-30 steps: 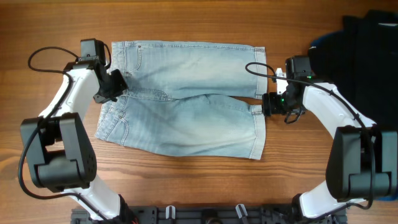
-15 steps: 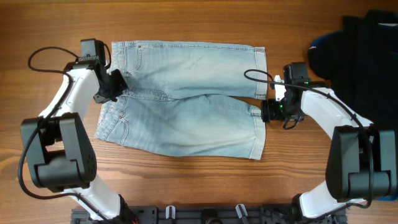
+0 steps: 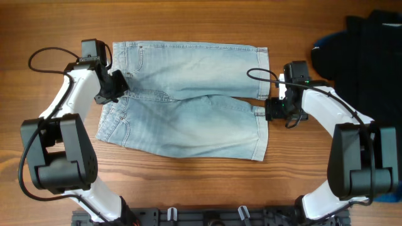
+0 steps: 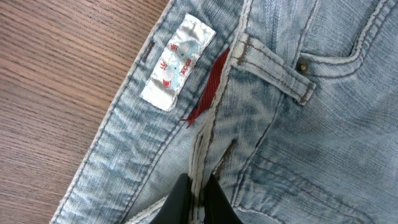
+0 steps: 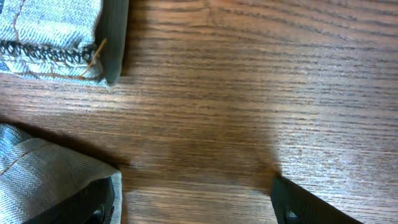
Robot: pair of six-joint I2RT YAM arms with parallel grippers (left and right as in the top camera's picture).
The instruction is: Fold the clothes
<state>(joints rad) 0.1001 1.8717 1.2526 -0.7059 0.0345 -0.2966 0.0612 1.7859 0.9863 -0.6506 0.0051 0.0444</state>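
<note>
Pinching the waistband seam beside the white label point(image 4: 177, 62), the left fingers point(image 4: 180, 202) are closed on the denim shorts point(image 3: 188, 100). The shorts lie flat mid-table point(image 3: 188, 188), waist toward the left edge and legs toward the right. Just off the hems point(image 5: 50, 53), the right fingers point(image 5: 292, 202) stand wide over bare wood, apparently readying a matching grip for the fold. Dark garments point(image 3: 370, 44) occupy the far right corner.

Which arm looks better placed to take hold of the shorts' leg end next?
The right, probably. The right fingers stand open beside a leg hem of the shorts, one of them close against the cloth. The left fingers are shut on the waistband, at the opposite end.
</note>
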